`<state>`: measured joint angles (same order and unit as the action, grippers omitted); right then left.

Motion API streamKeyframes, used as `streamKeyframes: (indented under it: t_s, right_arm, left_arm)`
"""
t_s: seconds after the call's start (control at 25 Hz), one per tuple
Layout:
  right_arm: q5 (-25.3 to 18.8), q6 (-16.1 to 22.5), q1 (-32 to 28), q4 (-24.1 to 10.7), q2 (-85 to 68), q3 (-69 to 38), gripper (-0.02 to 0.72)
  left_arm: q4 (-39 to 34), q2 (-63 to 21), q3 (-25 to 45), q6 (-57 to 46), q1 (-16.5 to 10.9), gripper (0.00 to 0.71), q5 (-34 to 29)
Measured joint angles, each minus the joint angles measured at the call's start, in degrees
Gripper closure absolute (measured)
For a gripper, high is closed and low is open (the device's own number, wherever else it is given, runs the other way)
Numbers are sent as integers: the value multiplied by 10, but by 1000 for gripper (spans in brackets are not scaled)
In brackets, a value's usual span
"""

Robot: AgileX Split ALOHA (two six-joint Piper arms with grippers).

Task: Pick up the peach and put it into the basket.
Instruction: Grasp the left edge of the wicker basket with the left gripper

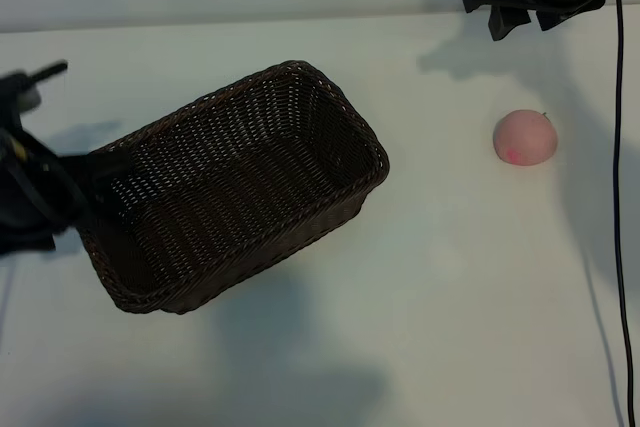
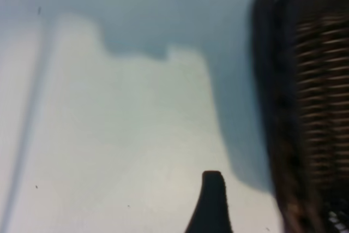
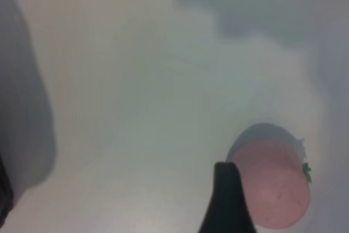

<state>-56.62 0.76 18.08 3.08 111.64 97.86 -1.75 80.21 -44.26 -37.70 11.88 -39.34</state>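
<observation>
Two tools stand with fingers apart, holding nothing. The peach (image 1: 526, 137) rests on the table (image 1: 450, 277), well apart from the basket (image 1: 235, 182). Risk: the right tool (image 1: 515, 17), descending off-centre, rolls the peach away; the left tool (image 1: 30, 182), beside the basket, may nudge it.

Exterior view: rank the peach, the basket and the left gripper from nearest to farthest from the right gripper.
From the right gripper at the top right:
1. The peach, just below it on the table's right side.
2. The basket, mid-table to the left.
3. The left gripper, at the far left edge beside the basket's end.
</observation>
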Motion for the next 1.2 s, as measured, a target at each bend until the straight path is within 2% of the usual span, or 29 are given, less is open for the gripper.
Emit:
streamKeyframes:
  t_s: [0.16,0.4,0.76,0.84,0.92,1.0,1.04,1.2]
  right_arm:
    - [0,0,0,0,0,0,187]
    - [0,-1,0,0,0,0,187]
    - [0,-8,0,0,0,0,187]
    - [0,-11,0,0,0,0,187]
    - [0,-12,0,0,0,0,187]
    - [-1,-13,0,0,0,0,187]
    - [-1,-13,0,0,0,0,187]
    - [-1,-13,0,0,0,0,187]
  left_arm:
    - [-31,7,37,-64,0,126,62]
    - [-33,54,41,-79,0,126,129]
    - [1,126,41,-77,0,138,174]
    - [1,126,41,-77,0,187,177]
    - [4,126,41,-77,0,278,178]
    - [6,126,41,-77,0,410,178]
    - [7,126,41,-77,0,438,179]
    - [10,126,41,-77,0,438,179]
